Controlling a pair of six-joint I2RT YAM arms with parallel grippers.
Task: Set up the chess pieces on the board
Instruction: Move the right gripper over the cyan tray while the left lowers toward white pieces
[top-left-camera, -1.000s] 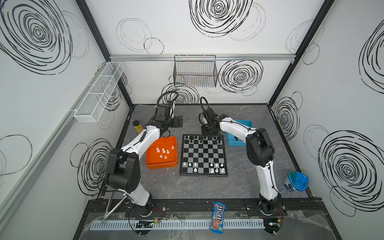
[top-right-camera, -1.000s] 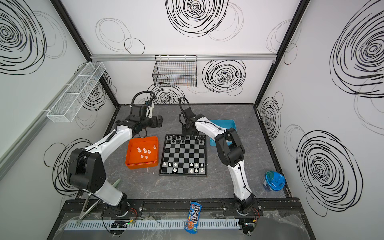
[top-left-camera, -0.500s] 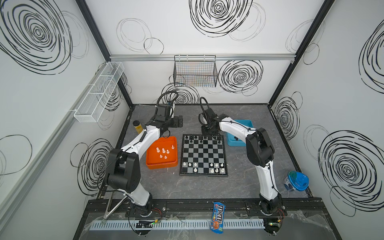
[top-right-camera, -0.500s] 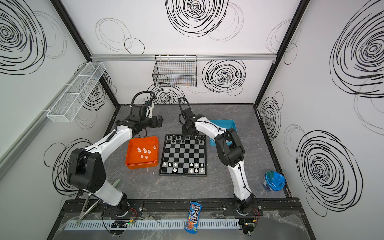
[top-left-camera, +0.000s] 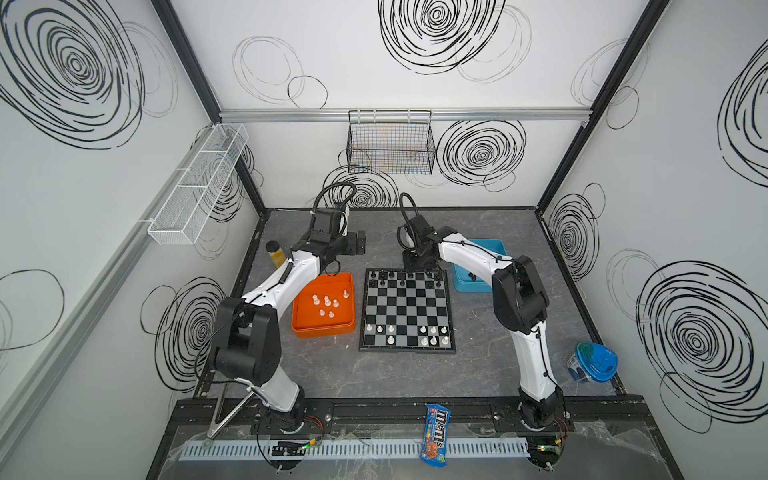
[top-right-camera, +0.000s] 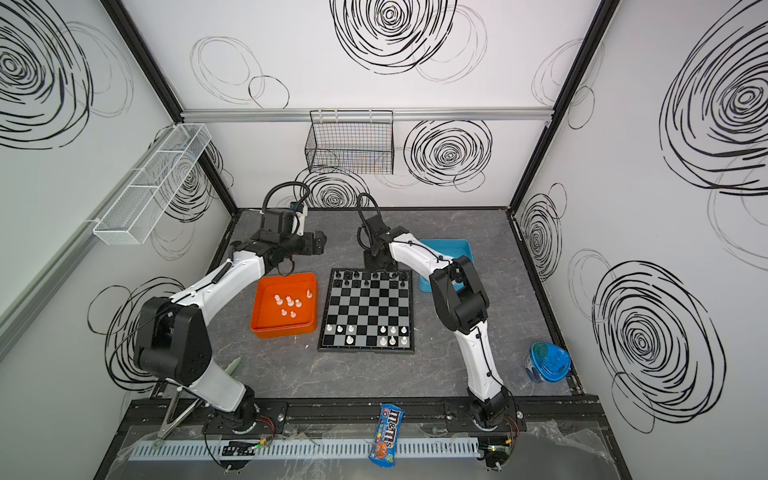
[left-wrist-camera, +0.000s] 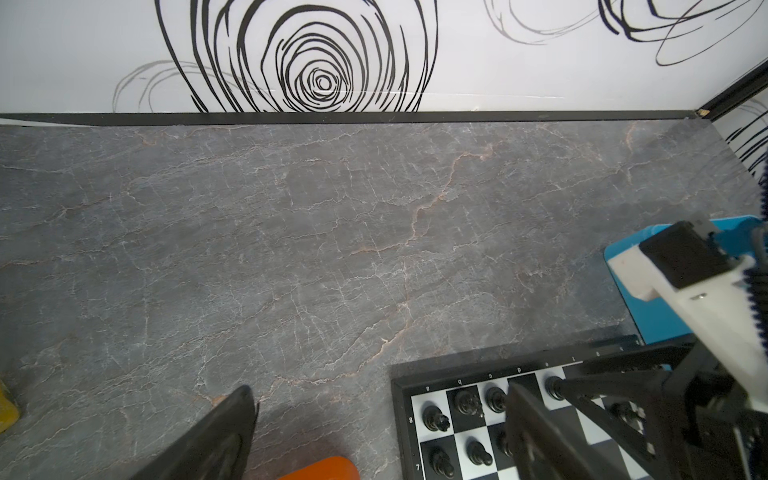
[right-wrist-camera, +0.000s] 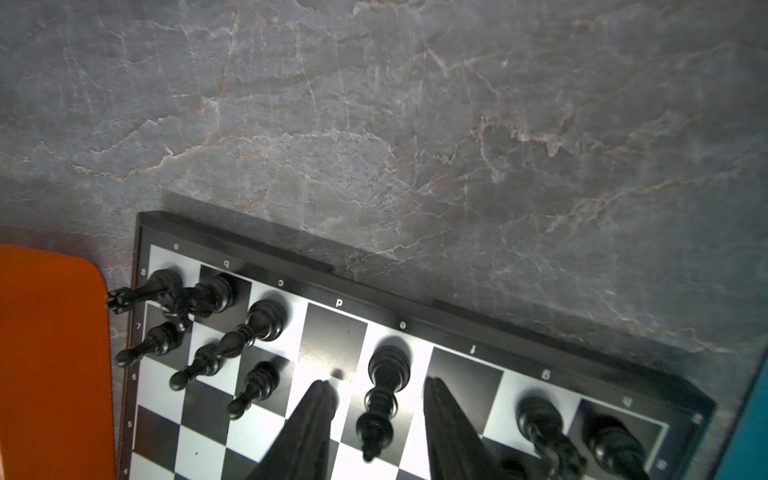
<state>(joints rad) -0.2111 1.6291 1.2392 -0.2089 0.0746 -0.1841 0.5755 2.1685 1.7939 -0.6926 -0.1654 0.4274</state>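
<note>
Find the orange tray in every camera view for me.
Top view: orange tray directly left of the board.
Top view: tray left of the board.
Left wrist: only its corner, at the picture's edge beside the board.
Right wrist: broad strip at the edge beside the board.
Shared landmark: the board's far left corner.

**Colours on the Table**

Black and white checks on the board (top-left-camera: 406, 309), with a thin black frame. Shiny white chess pieces (top-left-camera: 433, 330) on the near rows, black chess pieces (right-wrist-camera: 384, 365) on the far rows — more white ones in the orange tray (top-left-camera: 324, 331). A plain blue tray (top-left-camera: 471, 286) too. Dark grey table (left-wrist-camera: 291, 249) with pale and rusty lines, like cracked stone. White walls (top-left-camera: 374, 62) with big black scribbled swirls. White robot arms (top-left-camera: 291, 282) with black joints.
</note>
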